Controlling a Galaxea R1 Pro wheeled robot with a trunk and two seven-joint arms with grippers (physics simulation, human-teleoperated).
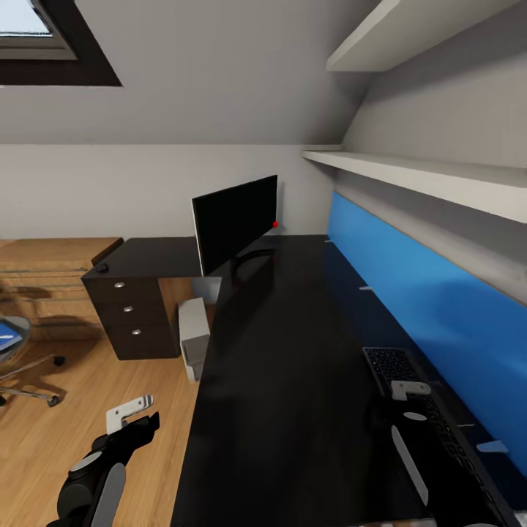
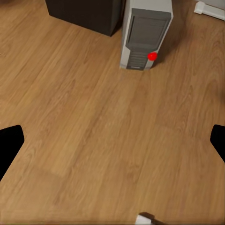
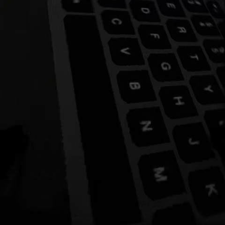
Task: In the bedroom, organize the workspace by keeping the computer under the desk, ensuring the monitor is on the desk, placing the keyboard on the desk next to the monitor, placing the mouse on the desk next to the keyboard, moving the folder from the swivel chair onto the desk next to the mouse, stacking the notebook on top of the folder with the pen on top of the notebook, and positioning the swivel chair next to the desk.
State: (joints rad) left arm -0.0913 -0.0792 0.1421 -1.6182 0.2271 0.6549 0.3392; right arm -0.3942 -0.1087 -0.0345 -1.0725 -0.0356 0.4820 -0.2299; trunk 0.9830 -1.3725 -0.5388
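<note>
Right gripper point(image 1: 410, 391) hovering low over the keyboard point(image 1: 432, 421) on the desk point(image 1: 293, 351); left gripper point(image 1: 132, 413) hanging over the floor point(image 2: 93, 131).

Right fingers: spread not discernible, nothing visibly held; keys C, V, B, N, M point(image 3: 159, 174) lying directly beneath in the wrist view. Keyboard lying along the blue wall panel point(image 1: 424, 293), just beyond and beneath the right gripper. Monitor point(image 1: 234, 223) standing far ahead of that gripper, at the desk's far end. Left fingers spread wide, holding nothing. Computer point(image 2: 144, 35) standing ahead of the left gripper, beside the drawers point(image 1: 132, 315), under the desk edge. Mouse point(image 1: 102, 268) resting above the drawers. Swivel chair point(image 1: 18, 359) sitting well apart from the left gripper, something blue point(image 1: 9, 334) on its seat.
</note>
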